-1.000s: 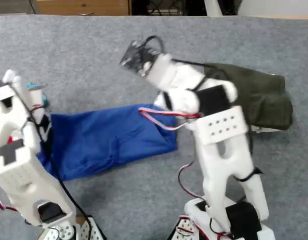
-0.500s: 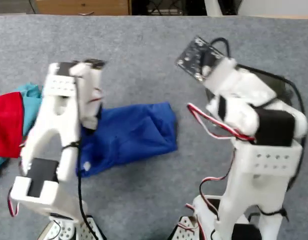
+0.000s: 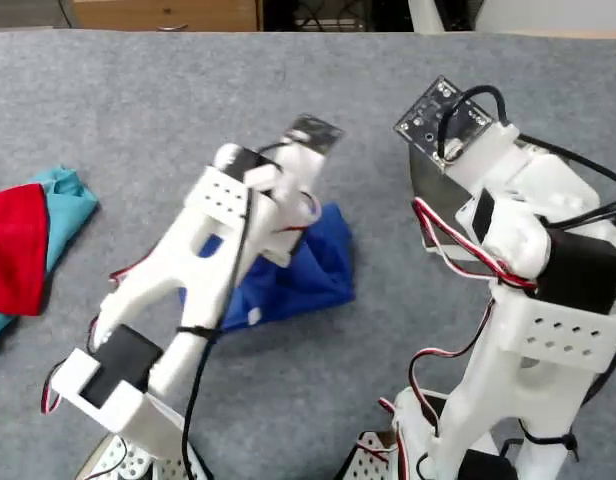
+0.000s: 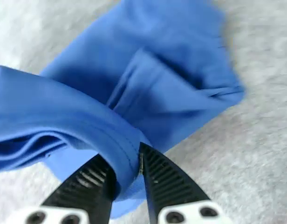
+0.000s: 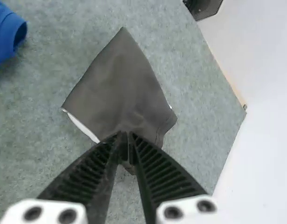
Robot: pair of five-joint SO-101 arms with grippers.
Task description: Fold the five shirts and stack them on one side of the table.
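Note:
A blue shirt (image 3: 308,275) lies bunched at the table's middle. My left gripper (image 4: 134,161) is shut on a folded edge of this blue shirt (image 4: 148,84) and holds it lifted over the rest of the cloth. In the high view the left gripper (image 3: 288,222) sits above the shirt's far side. A red shirt (image 3: 13,245) lies on a teal shirt (image 3: 68,200) at the left edge. My right gripper (image 5: 125,136) is shut, hovering over a folded dark olive shirt (image 5: 120,84) that has a white edge (image 5: 80,125) beneath it. A corner of the blue shirt (image 5: 6,32) shows beside it.
Grey felt (image 3: 138,100) covers the table. Its far strip is bare. The table's far edge runs close past the dark shirt. A wooden cabinet (image 3: 168,14) stands behind the table.
My left arm swung right, carrying the blue shirt's left end over onto its right half. That uncovered the red and teal shirts. My right arm pulled back to the right, above the dark shirt.

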